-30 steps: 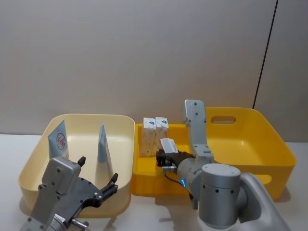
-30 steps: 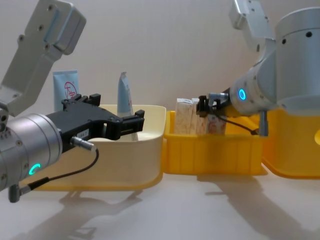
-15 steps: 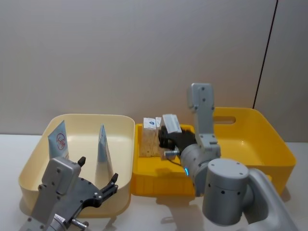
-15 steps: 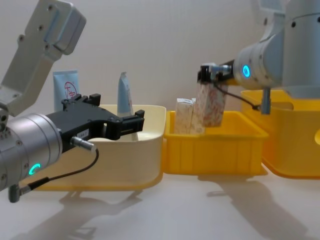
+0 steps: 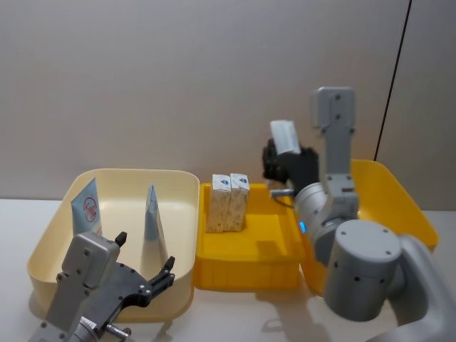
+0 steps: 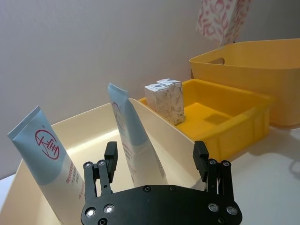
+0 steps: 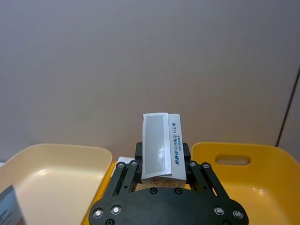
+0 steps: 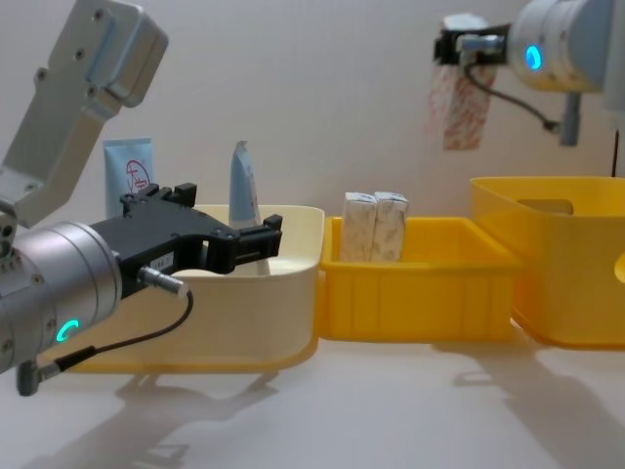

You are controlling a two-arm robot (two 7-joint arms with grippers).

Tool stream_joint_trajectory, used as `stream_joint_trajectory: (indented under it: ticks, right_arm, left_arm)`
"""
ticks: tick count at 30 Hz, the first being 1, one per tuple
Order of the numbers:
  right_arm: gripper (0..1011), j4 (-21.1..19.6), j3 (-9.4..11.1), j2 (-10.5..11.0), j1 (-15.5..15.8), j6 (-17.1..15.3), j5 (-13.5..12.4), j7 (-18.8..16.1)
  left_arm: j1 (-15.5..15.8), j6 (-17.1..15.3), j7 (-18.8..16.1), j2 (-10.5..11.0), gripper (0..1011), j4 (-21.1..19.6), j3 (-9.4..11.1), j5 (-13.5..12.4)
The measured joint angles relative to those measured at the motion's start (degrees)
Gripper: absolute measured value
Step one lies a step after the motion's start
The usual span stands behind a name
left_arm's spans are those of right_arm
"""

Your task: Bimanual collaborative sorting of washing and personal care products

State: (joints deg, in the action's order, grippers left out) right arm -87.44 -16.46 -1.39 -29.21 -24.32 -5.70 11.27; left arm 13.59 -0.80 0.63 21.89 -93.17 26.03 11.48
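Carton [image 8: 461, 107]: one, cream with red print, hanging upright high over the right end of the tray [image 5: 242, 269], near the left rim of the big yellow bin [image 5: 407, 206] and well clear of both.

Right fingers [image 7: 139, 152]: closed on the carton's top end (the grip looks square in the wrist view).

Cartons [image 5: 229, 201], two more: standing side by side at the tray's far left.

Tubes [image 5: 89, 206], two: propped in the cream bin [image 5: 135, 173], left.

Left fingers [image 6: 109, 159]: spread wide, holding nothing, low at the cream bin's near side (idle).

Step in hand, by judgement: carrying the lifted carton to its container (which one cannot be told).

To do it well: keep the carton vertical, pass above the rim, centre it over bare floor, and lower until the base nearly touches before releasing, or it may topple.
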Motion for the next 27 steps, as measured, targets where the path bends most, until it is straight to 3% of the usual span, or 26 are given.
stream_joint_trajectory:
  ticks: [13, 27]
  right_arm:
    - [410, -2.33, 2.98, 3.42, 0.54, 2.00, 3.85, 2.92]
    - [410, 1.04, 6.61, 5.37, 0.66, -1.07, 4.16, 2.52]
  left_arm:
    - [0.00, 0.00, 0.00, 0.00, 1003, 0.00, 0.00, 0.00]
    - [0.00, 0.00, 0.00, 0.00, 1003, 0.00, 0.00, 0.00]
